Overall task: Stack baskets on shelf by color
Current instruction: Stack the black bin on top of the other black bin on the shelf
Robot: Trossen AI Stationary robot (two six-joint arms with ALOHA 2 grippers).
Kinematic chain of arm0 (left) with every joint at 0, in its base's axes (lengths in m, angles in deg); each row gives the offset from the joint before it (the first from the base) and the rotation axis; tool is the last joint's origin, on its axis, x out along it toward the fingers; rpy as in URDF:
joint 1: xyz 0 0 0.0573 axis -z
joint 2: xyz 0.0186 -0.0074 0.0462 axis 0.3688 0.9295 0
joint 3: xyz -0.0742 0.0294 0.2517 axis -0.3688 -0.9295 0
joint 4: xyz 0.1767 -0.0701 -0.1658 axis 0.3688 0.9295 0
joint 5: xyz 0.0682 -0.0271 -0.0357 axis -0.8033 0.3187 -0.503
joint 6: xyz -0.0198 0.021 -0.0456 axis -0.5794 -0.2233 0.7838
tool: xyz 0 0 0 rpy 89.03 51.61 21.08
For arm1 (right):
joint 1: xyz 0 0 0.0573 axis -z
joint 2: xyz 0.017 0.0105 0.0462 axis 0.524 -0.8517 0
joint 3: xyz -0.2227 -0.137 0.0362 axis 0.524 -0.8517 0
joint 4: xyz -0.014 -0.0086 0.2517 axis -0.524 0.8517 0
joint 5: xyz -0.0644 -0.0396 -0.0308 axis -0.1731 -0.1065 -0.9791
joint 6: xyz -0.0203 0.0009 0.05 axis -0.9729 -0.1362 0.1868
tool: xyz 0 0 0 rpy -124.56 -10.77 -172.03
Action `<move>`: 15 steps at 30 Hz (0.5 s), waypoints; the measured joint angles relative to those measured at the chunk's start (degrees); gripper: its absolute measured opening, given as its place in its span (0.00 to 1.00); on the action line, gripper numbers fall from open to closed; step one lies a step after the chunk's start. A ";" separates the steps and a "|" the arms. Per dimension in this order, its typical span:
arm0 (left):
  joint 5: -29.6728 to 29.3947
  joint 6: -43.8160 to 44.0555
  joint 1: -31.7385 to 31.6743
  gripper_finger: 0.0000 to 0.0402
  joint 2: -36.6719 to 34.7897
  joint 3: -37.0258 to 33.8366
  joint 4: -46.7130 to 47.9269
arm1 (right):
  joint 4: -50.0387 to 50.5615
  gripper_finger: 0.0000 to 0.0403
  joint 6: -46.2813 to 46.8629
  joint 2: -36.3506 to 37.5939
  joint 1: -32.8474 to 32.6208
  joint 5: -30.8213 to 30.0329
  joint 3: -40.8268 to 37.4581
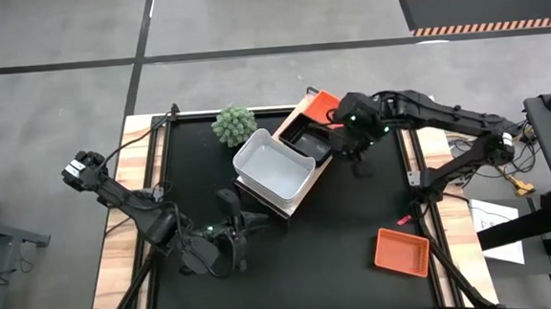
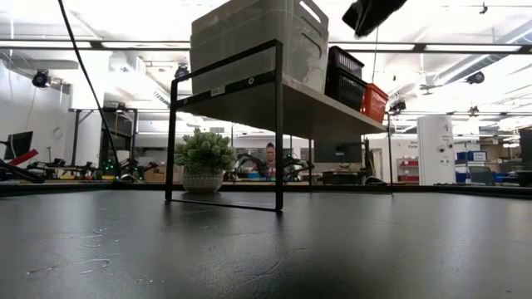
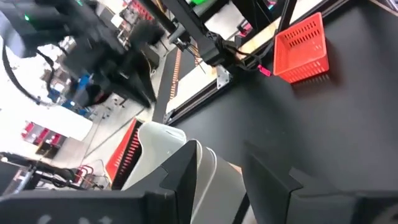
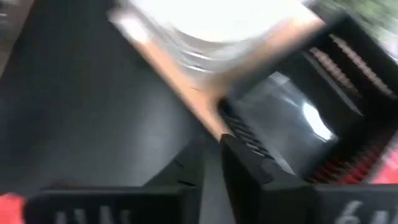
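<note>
You're late in the sort now. The light-wood shelf board with its white front edge and dark frame [image 1: 295,199] sits at an angle in the middle of the black tabletop [image 1: 337,227], and it carries all three colours in a row. The stack of pale white rounded plastic baskets [image 1: 274,169] is at the end nearer the left arm. The black slatted-sided basket [image 1: 308,138] is in the middle, and an orange-red plastic basket [image 1: 322,104] is at the far end (the low view shows the same order along the board).

Your right gripper [image 1: 350,148] is up over the shelf, just beside the black basket on its outer side. Its own camera looks down into that black tray, but the view is too smeared to show whether the tool is parted or closed, so I cannot tell. Nothing shows in its grasp.

Your left gripper [image 1: 239,214] waits low over the table near the white stack, jaws parted with nothing between them.

My read is that the black placement is the step in hand and looks about done. One piece is left out: a single orange-red slatted basket [image 1: 402,251] lying on the tabletop near the right front corner, well apart from the shelf.

Next you'll need to lift the right arm clear of the shelf and swing it to that loose basket. Take it by a rim and carry it over the black one to nest on the orange at the far end. The small green spiky plant [image 1: 233,124] stands close by the white stack's end.
</note>
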 joint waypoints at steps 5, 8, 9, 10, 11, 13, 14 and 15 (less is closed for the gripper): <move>-0.02 -5.79 0.00 0.27 0.00 -0.65 -4.31 | -3.56 0.03 5.90 0.06 -2.65 -13.89 -3.40; -0.04 -7.19 0.00 0.27 0.00 -0.71 -4.89 | -5.21 0.03 6.61 0.12 -2.86 -14.41 -4.30; -0.04 -7.23 0.00 0.27 0.00 -0.71 -4.89 | -5.83 0.02 6.93 0.12 -2.86 -14.60 -4.51; -0.04 -7.23 0.00 0.27 0.00 -0.71 -4.89 | -6.18 0.02 7.00 0.12 -2.81 -14.73 -4.57; -0.04 -7.23 0.00 0.27 0.00 -0.71 -4.88 | -6.22 0.02 6.76 0.12 -2.80 -14.82 -4.57; -0.04 -7.25 -0.02 0.27 0.00 -0.71 -4.88 | -6.20 0.02 6.56 0.13 -2.80 -14.83 -4.41; -0.04 -7.25 -0.02 0.27 0.00 -0.71 -4.88 | -6.24 0.02 6.56 0.20 -2.81 -14.81 -4.11; -0.04 -7.24 0.00 0.27 0.00 -0.74 -4.88 | -6.38 0.02 6.55 0.38 -2.81 -14.81 -3.83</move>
